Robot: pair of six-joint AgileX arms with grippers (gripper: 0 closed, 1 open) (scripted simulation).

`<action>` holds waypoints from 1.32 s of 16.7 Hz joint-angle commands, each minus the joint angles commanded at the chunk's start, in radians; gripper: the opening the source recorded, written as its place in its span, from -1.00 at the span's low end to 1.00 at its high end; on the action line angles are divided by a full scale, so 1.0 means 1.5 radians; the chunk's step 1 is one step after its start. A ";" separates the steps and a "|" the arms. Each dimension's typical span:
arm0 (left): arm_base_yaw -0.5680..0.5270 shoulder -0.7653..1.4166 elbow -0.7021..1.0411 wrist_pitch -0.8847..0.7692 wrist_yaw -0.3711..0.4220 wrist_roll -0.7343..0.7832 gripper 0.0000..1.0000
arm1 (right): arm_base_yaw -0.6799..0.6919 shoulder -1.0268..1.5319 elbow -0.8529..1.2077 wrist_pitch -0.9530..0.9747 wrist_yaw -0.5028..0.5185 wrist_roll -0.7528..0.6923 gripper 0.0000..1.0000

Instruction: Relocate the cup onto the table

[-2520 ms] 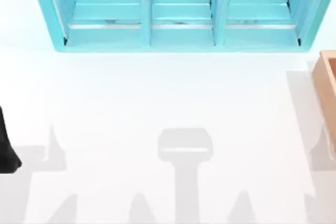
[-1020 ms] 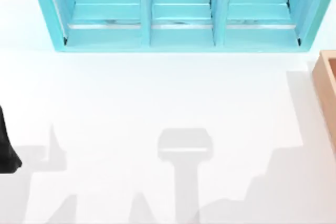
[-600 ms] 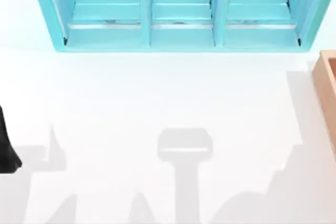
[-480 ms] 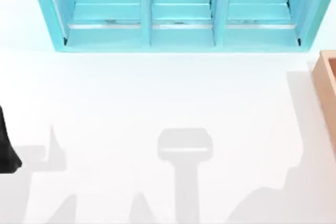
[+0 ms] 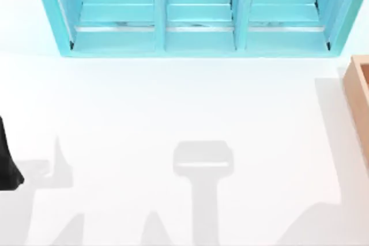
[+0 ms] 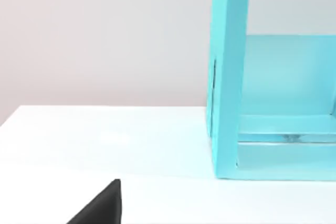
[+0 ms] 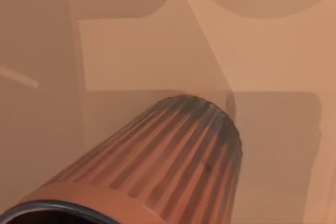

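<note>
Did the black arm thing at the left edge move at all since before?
No. In the top view the left arm sits at the same spot on the white table, equally far from the turquoise shelf as earlier.

Reddish-brown cup (image 7: 173, 166) with dark vertical ribs and a dark rim, against tan wood. Turquoise shelf unit (image 5: 196, 12) at twelve o'clock on the white table (image 5: 173, 102).

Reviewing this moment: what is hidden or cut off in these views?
- Cup: right wrist view's edge cuts its rim, inside unseen; whether it is gripped cannot be told.
- Wooden box: top view's right edge cuts it, contents hidden.
- Left hand: just a dark tip in the left wrist view.
- Shelf unit: top view's upper edge crops it.
</note>
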 joint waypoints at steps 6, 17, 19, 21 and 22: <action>0.000 0.000 0.000 0.000 0.000 0.000 1.00 | 0.000 0.000 0.000 0.000 0.000 0.000 0.25; 0.000 0.000 0.000 0.000 0.000 0.000 1.00 | 0.000 0.000 0.000 0.000 0.000 0.000 -1.00; 0.000 0.000 0.000 0.000 0.000 0.000 1.00 | 0.000 0.000 0.000 0.000 0.000 0.000 -1.00; 0.000 0.000 0.000 0.000 0.000 0.000 1.00 | 0.000 0.000 0.000 0.000 0.000 0.000 -1.00; 0.000 0.000 0.000 0.000 0.000 0.000 1.00 | 0.000 0.000 0.000 0.000 0.000 0.000 -1.00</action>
